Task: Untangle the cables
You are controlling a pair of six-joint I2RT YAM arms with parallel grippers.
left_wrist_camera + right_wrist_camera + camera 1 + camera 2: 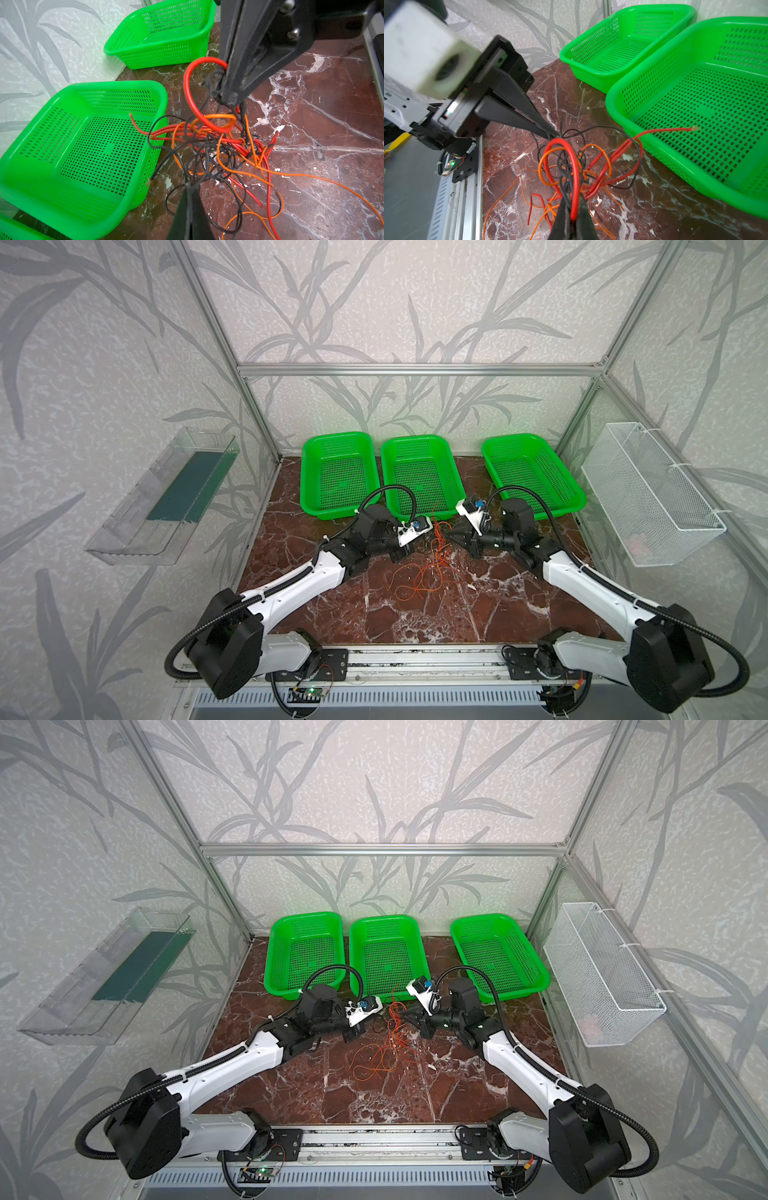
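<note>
Right wrist view: our right claw [572,200] is clamped shut on red and black cables [578,175], left claw [555,135] pinched shut on a black one, the bunch hanging between them and trailing on the worktop [654,207] beside a basket [654,57], so we should pull apart slowly, watching for snags.

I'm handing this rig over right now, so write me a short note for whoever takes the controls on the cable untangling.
Left gripper: shut on a black cable at the knot's left side.
Right gripper: shut on the red cable loop, black strands caught too.
Cables: one knot on the table between the grippers, before the middle basket; a red end overhangs its rim.
Done: both grips set.
Left: every cable is tangled; ease them apart.
</note>
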